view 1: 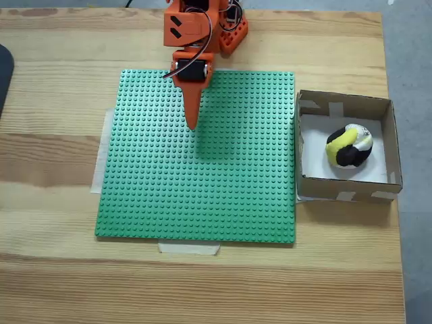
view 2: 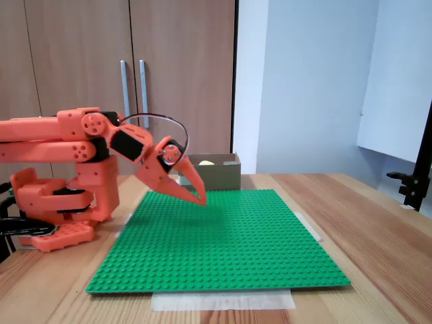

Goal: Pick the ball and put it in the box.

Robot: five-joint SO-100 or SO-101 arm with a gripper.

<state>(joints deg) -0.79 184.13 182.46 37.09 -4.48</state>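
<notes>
The yellow, black and white ball (view 1: pixel 349 146) lies on the white floor of the brown cardboard box (view 1: pixel 345 190), which stands at the right edge of the green studded plate (view 1: pixel 196 175). In a fixed view from the side, just the ball's top (view 2: pixel 206 163) peeks over the box wall (view 2: pixel 217 175). My orange gripper (view 1: pixel 192 121) hangs folded back near the arm's base, over the plate's far edge, well left of the box. Its fingers are together with nothing between them, and the tip (view 2: pixel 200 198) hovers a little above the plate.
The plate is taped to a wooden table (view 1: pixel 61 256). The arm's orange base (view 2: pixel 57 202) sits at the table's far edge. A dark object (view 1: pixel 3 74) shows at the left edge. Wooden cabinet doors (view 2: pixel 135 81) stand behind.
</notes>
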